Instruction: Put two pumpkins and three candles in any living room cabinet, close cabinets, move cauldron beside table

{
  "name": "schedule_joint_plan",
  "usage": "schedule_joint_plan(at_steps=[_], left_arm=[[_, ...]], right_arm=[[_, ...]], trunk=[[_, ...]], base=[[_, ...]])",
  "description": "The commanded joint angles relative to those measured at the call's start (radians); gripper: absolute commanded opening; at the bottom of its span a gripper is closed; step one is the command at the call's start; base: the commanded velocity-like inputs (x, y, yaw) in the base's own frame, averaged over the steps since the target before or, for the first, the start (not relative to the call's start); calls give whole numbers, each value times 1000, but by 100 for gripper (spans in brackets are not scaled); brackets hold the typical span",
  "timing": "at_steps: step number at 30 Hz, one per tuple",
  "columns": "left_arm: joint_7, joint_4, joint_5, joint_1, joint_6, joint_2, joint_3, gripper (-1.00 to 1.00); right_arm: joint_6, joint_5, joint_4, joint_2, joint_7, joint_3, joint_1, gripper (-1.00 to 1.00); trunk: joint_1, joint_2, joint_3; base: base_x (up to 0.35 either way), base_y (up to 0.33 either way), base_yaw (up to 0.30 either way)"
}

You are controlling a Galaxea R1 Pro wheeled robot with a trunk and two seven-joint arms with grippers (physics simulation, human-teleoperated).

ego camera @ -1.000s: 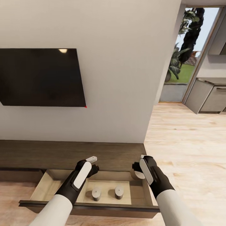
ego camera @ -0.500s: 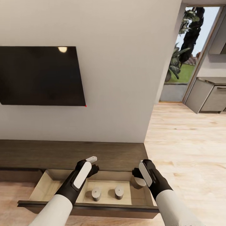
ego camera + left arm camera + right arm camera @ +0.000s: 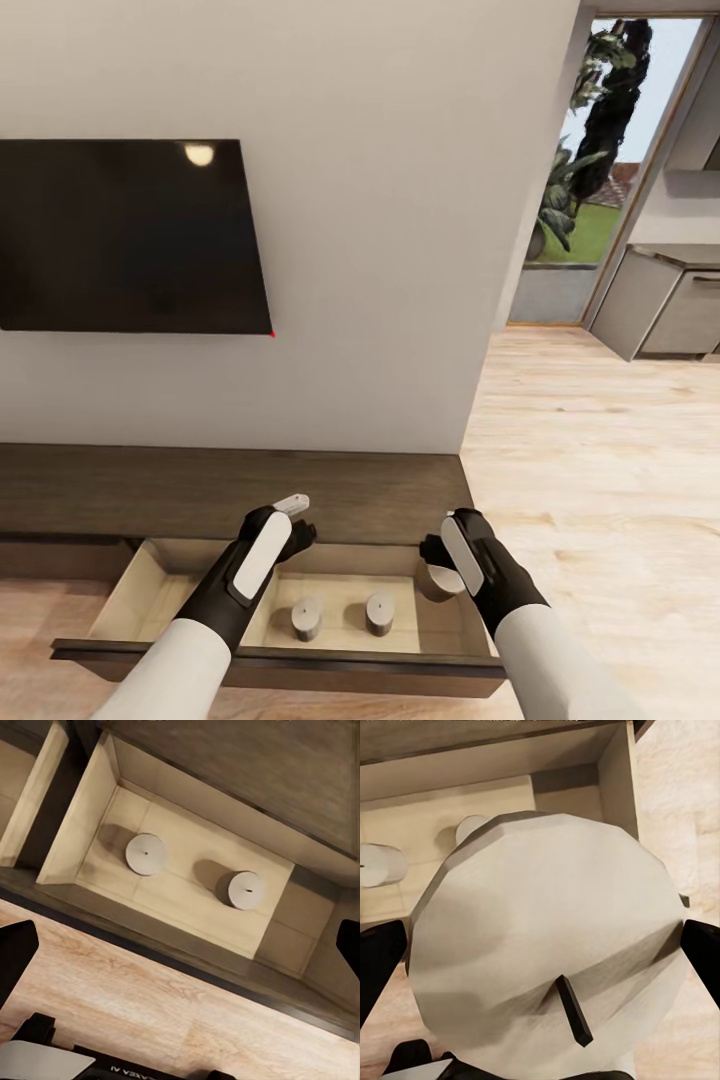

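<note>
The dark-brown cabinet (image 3: 150, 490) runs along the wall below the TV, with one pale-wood drawer (image 3: 128, 600) pulled open. Two grey-beige candles (image 3: 307, 618) (image 3: 379, 612) stand upright on the drawer floor, and the left wrist view shows them from above (image 3: 145, 853) (image 3: 246, 889). My right gripper (image 3: 440, 562) is shut on a third candle (image 3: 434, 584) (image 3: 547, 960), held over the drawer's right end. My left gripper (image 3: 297, 520) hangs open above the drawer's back edge, holding nothing. The pumpkins, cauldron and table are out of view.
A black TV (image 3: 130, 235) hangs on the white wall above the cabinet. The wall ends at the right, where wooden floor (image 3: 600, 480) leads to grey kitchen units (image 3: 665, 310) and a glass door with plants outside. A neighbouring drawer stands open too (image 3: 19, 787).
My right gripper has sunk slightly with its candle toward the drawer's right end. The head view has tilted a little. The left gripper and the two standing candles have stayed put.
</note>
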Motion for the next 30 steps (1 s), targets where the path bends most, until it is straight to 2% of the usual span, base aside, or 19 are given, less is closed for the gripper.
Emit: schedule_joint_plan(at_steps=[1, 20, 30], left_arm=[[11, -3, 9, -1, 1, 0, -2, 100], [10, -16, 21, -1, 1, 0, 1, 100], [11, -17, 22, -1, 3, -7, -2, 100]], right_arm=[[2, -9, -1, 1, -10, 3, -1, -100], [1, -3, -1, 11, -11, 7, -1, -100], [1, -11, -1, 2, -6, 7, 0, -100]], trunk=[[4, -8, -5], [77, -141, -64], [115, -211, -95]], base=[[0, 0, 0], [0, 0, 0], [0, 0, 0]])
